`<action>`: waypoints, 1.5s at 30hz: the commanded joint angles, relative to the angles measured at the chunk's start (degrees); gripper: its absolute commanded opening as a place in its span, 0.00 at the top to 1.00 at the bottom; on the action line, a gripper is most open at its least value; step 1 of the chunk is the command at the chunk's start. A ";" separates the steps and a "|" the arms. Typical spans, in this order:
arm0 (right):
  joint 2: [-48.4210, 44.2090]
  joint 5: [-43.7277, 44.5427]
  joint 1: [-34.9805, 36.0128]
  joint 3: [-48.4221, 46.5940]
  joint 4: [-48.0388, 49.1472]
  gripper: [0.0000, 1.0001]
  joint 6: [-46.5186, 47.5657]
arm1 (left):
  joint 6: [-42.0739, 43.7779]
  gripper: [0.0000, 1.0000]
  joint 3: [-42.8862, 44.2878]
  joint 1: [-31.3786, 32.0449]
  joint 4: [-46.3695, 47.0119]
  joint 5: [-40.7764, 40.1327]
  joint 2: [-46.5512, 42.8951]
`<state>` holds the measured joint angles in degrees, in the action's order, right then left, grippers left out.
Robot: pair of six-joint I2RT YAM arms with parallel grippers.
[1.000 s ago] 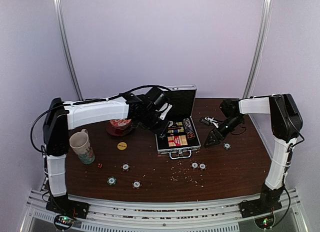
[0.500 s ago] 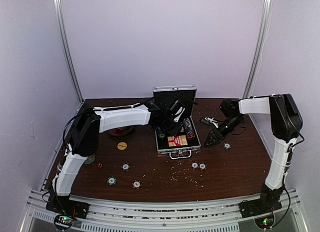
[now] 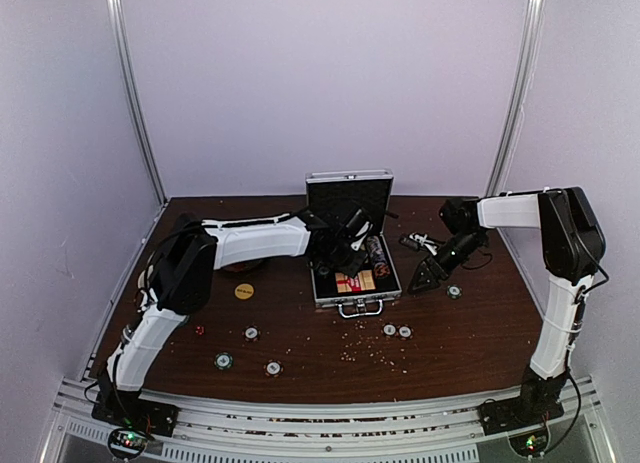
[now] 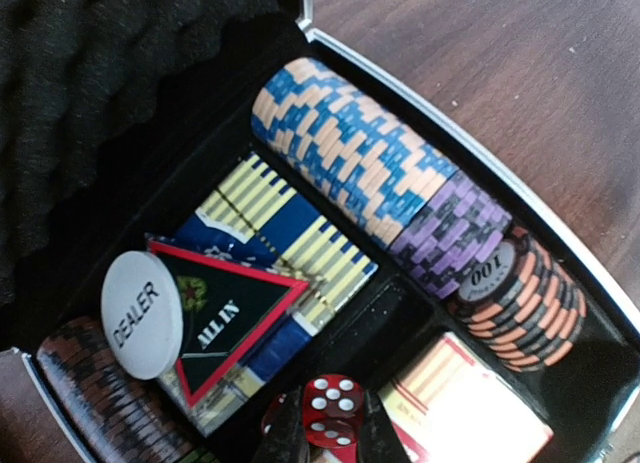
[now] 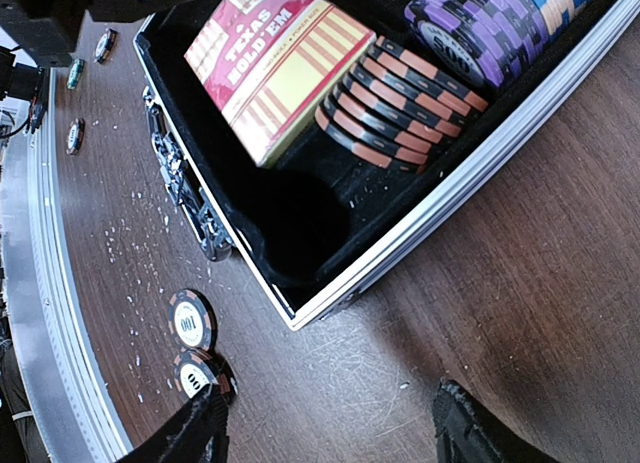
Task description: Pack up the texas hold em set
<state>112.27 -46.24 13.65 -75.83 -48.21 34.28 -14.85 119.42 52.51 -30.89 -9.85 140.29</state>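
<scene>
Dark wooden bench (image 3: 480, 333): within the last second the left end effector (image 4: 330, 433) has swung over the open case (image 3: 348, 193), clamped narrowly on a red die (image 4: 333, 408), with the case interior directly beneath. Release is judged next. The right end effector (image 3: 425, 276), half open and empty, sits beside the case. Loose chips (image 3: 251, 333) lie nearer the arm bases than both.

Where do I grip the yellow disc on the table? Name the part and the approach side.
Take the yellow disc by its rim, fingers on opposite edges, coming straight down from above. It lies flat and thin on the table with nothing touching it, so probably only the edge offers a hold.
</scene>
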 commanded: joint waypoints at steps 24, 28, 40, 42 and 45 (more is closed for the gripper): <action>0.49 0.21 0.32 -1.34 -0.23 0.28 -0.08 | 0.47 0.85 2.37 -0.30 0.12 -0.44 0.97; 0.44 0.18 0.40 -1.43 -0.41 0.28 -0.01 | 1.31 0.83 1.78 -0.23 0.05 -0.64 -1.21; 0.28 0.14 0.59 -1.45 -0.49 0.27 -0.01 | 1.76 0.72 -4.95 0.64 -0.69 -1.54 -10.88; 0.01 0.18 0.59 -1.42 -0.49 0.27 -0.02 | 1.40 0.72 -8.86 1.60 -0.66 -3.17 -14.38; -0.01 0.18 0.59 -1.38 -0.41 0.27 -0.01 | 0.10 0.73 -16.83 3.07 -0.66 -5.23 -21.72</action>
<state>112.31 -46.24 13.89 -75.83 -48.23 34.28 -13.98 109.78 53.32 -31.40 -11.94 127.09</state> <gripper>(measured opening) 0.732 0.274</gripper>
